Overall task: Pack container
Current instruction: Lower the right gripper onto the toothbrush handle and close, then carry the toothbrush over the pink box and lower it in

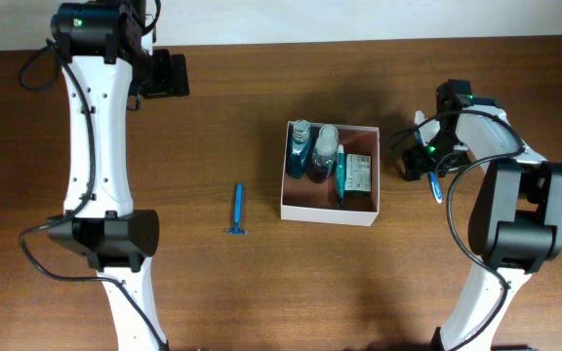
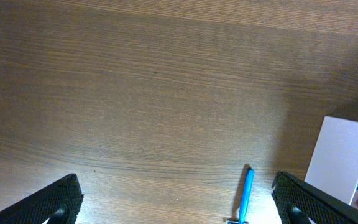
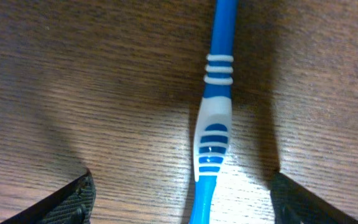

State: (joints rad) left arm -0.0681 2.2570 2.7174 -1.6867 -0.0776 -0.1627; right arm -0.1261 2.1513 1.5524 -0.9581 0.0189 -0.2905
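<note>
- The white, square, shallow cardboard container (image 1: 326,211) sits in the middle of the dark brown, wood-grain desk (image 1: 261,292). Its open side faces up and it is pinkish-brown inside. Being square it has no long axis, and its walls run nearly in line with the desk's edges, a touch skewed.
- There is one container. Two bottles stand touching at its far wall, a teal bottle (image 1: 300,146) and a dark blue bottle (image 1: 324,154). One slim teal item (image 1: 341,180) and one white-and-green packet (image 1: 360,174) lie toward its right wall.
- Left of the container and well apart, one blue plastic razor (image 1: 238,210) lies flat. Its handle runs far-to-near, with the head at the near end.
- To the right, one blue-and-white toothbrush (image 3: 213,134) lies on the wood, also roughly far-to-near.
- The right gripper (image 3: 182,202) straddles the toothbrush handle, fingers wide with a gap on each side, gripping nothing.
- The left gripper (image 2: 179,202) hangs over bare wood at the far left, spread wide and empty.
- A pale strip shows beyond the desk's far edge.
</note>
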